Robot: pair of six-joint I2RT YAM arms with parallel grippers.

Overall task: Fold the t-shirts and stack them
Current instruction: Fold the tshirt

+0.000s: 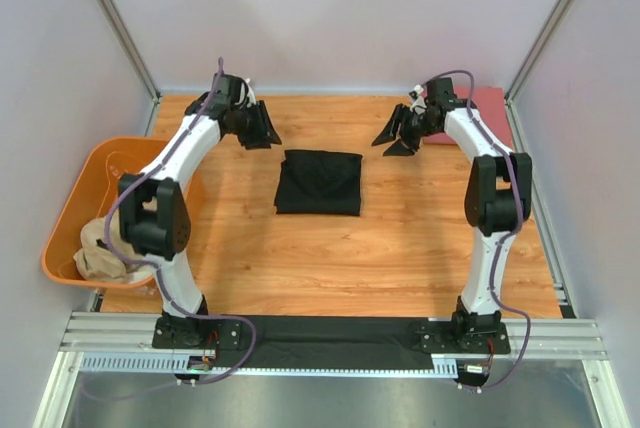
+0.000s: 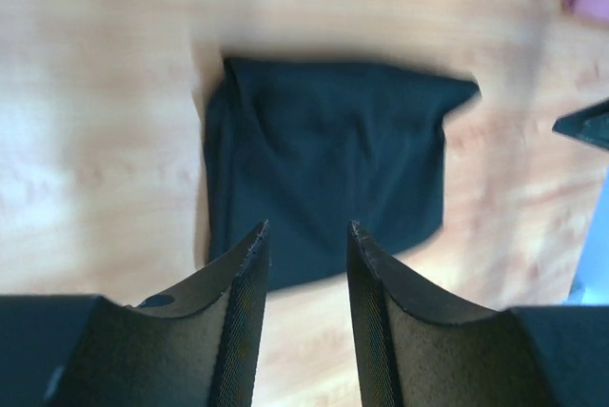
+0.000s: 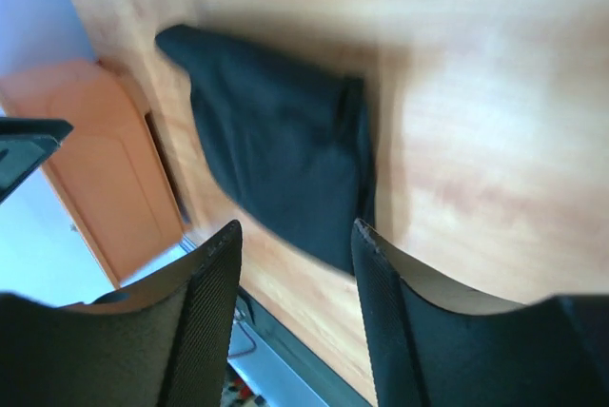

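Overhead only: tan shirt (image 1: pixel 100 253) is seen bunched in the smooth orange tub (image 1: pixel 80 183).
Far right corner: pinkish-red shirt (image 1: pixel 492 108) is laid flat.
Centre: black shirt (image 1: pixel 319 182) is laid as a soft folded rectangle on the grained wooden table (image 1: pixel 420 248).
Left gripper (image 2: pixel 306 228): ribbed jaws are parted, nothing held.
Right gripper (image 3: pixel 297 226): parted likewise, empty.

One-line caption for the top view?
Black t-shirt folded mid-table; left gripper and right gripper open beyond it; tan shirt in orange tub, pinkish-red shirt far right.
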